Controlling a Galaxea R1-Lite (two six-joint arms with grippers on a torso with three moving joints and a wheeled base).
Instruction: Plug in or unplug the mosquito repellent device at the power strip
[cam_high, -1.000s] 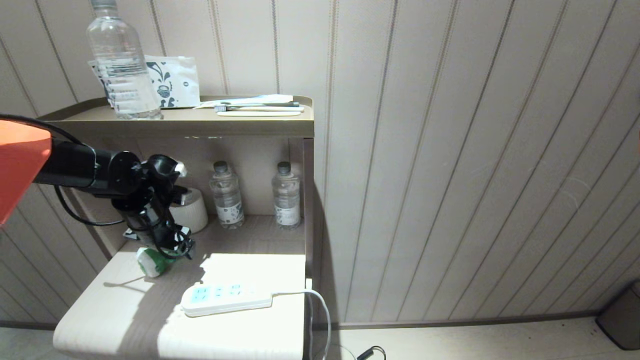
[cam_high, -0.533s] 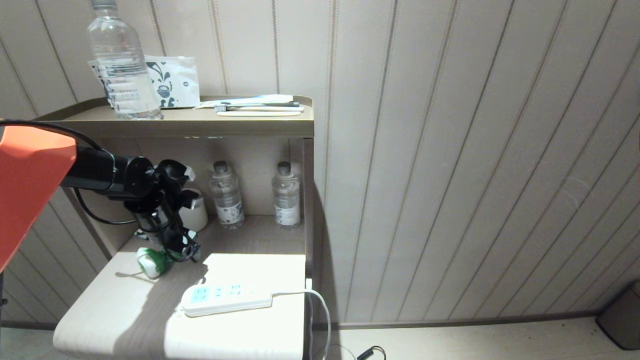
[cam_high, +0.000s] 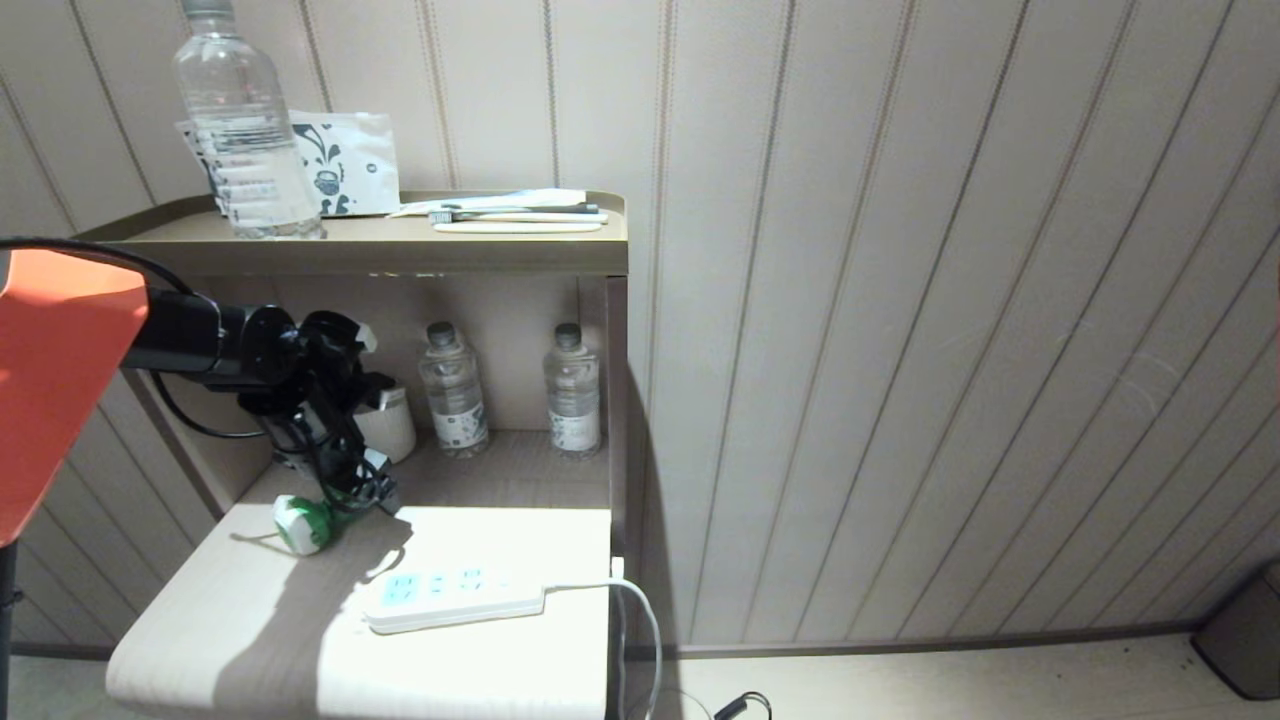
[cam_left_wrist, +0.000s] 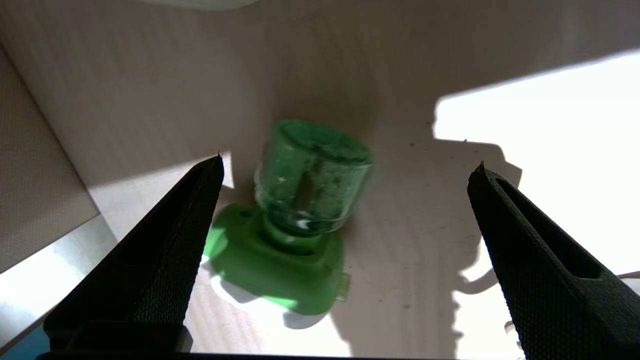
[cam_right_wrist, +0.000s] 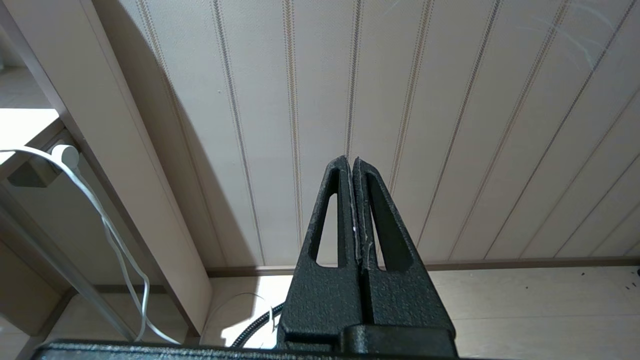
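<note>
The wooden shelf unit (cam_high: 520, 255) before me is the biggest thing here, with a railed top, a recess under it and a pale lower shelf (cam_high: 200, 640) jutting toward me. On the top stands 1 tall clear water bottle (cam_high: 240, 130), its cap cropped by the frame; how much is in it I cannot tell. Behind it leans a white packet (cam_high: 350, 160) with a dark print, and beside that lie flat wrapped toiletries (cam_high: 510, 212). At the back of the recess stand 2 small water bottles (cam_high: 453, 390), capped and upright, side by side but apart, with a white cup (cam_high: 390, 425) to their left, its inside hidden from me. The power strip (cam_high: 455, 597) lies flat on the sunlit part of the lower shelf, nothing plugged into its pale blue sockets, its white cable (cam_high: 640, 620) dropping over the right edge. The mosquito repellent device (cam_high: 303, 522) lies on its side at the left of that shelf, well apart from the strip, its translucent green bottle (cam_left_wrist: 312, 180) attached to the green head. My left gripper (cam_left_wrist: 345, 167) hangs just above it, fingers (cam_left_wrist: 165, 250) spread wide on either side and touching nothing. My right gripper (cam_right_wrist: 351, 162) is parked low, facing the panelled wall, its 2 fingers pressed together on nothing.
</note>
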